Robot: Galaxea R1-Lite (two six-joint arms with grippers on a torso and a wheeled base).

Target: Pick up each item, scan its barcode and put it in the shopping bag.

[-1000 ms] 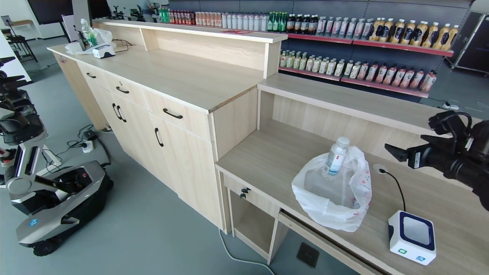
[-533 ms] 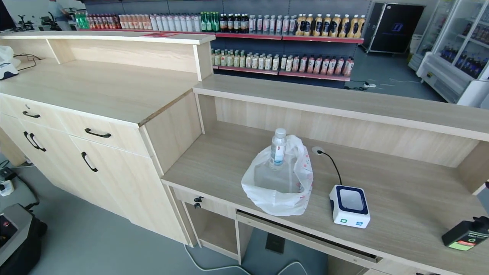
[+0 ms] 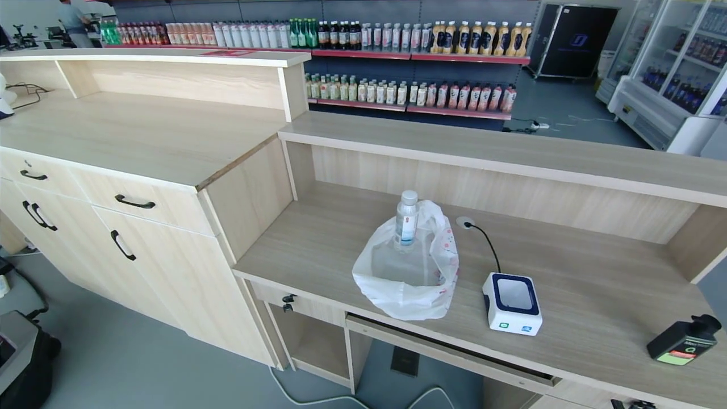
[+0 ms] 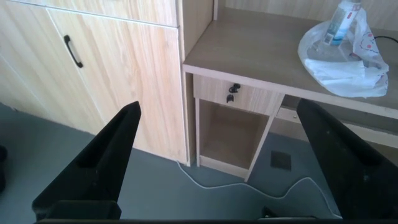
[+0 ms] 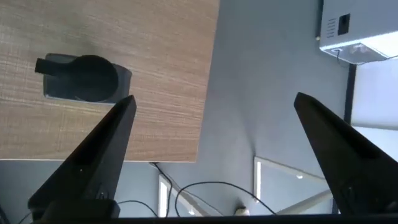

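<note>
Bottle [image 3: 406, 220] stands in the shopping bag [image 3: 397, 296] — left gripper [image 4: 217, 118] and right gripper [image 5: 214, 106] gape wide, empty.

The light wooden tabletop [image 3: 573, 267] is carrying three things in a loose row. A white shopping bag [image 3: 406, 281] is sitting left of the middle, close to the front edge, with its mouth gaping upward. Just beside it on the right, a white scanner [image 3: 512, 304] with a dark-rimmed window is resting flat. Its black cable [image 3: 487, 244] is running back to a round hole [image 3: 465, 222] in the tabletop behind the bag. Well apart, toward the right end, a black container [image 3: 681, 341] with a coloured label is standing upright near the front edge.
</note>
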